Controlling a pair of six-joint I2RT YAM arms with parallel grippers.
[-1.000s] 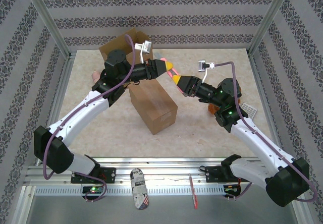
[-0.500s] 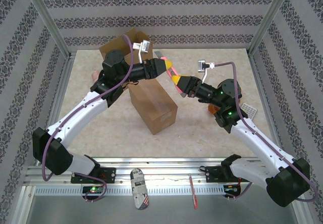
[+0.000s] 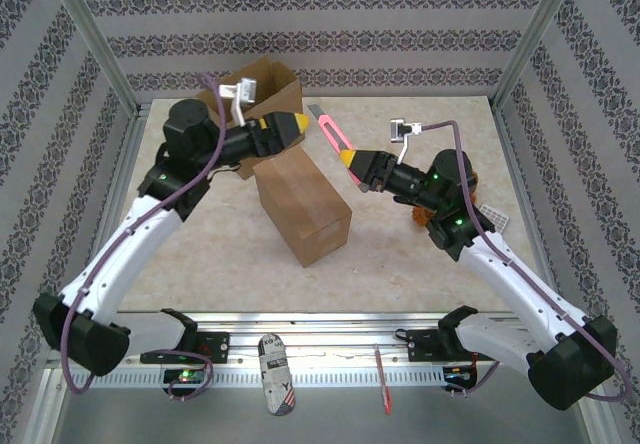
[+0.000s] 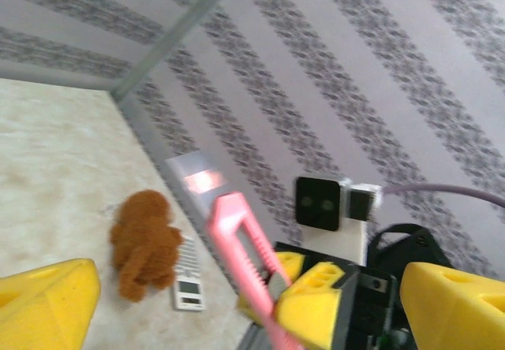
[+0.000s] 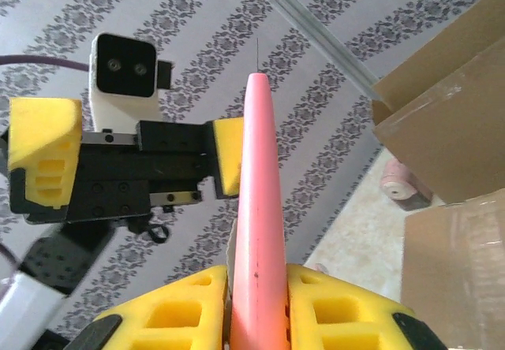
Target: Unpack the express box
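The express box, a shut brown carton sealed with tape, stands mid-table; its corner shows in the right wrist view. My right gripper is shut on the pink utility knife, which points up and away to the left above the box. My left gripper stands open left of the knife, apart from it, with nothing between its fingers. In the left wrist view the knife sits in the right gripper's yellow fingers.
An open brown carton stands at the back left, with a pink roll beside it. A brown plush toy and a small white device lie at the right, under the right arm.
The left gripper has opened, let go of the pink knife and drawn back to the left. The right gripper has closed on the knife and holds it alone.
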